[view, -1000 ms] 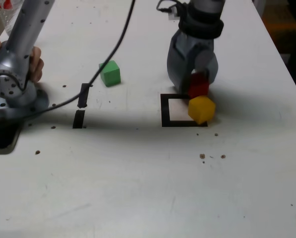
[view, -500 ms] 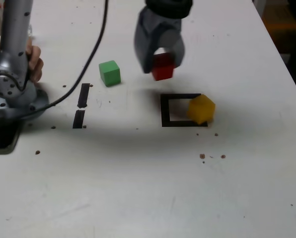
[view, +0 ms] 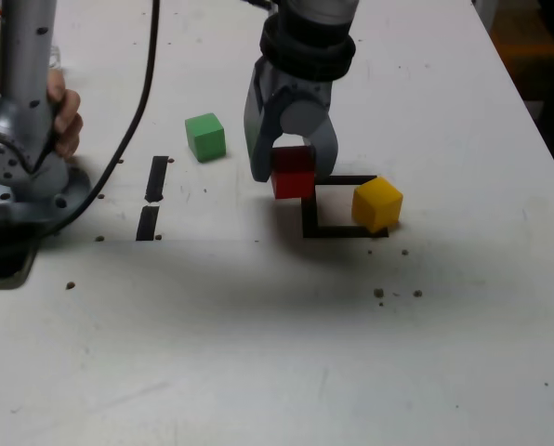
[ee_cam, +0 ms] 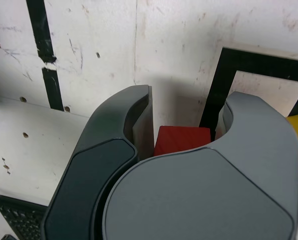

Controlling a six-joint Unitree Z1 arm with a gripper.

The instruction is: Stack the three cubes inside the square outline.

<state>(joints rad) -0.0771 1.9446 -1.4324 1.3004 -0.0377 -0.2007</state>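
My gripper [view: 292,173] is clamped on the red cube [view: 293,173], at the square outline's [view: 307,217] exterior-view left edge. Yellow cube [view: 377,203] sits on its right edge; green cube [view: 205,137] well apart.

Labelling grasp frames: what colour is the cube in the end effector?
Red cube, held by the end effector; clearest in the exterior view.

Our arm reaches down from above, and our gripper [view: 292,173] points at the table, its jaws closed on the red cube [view: 293,174].
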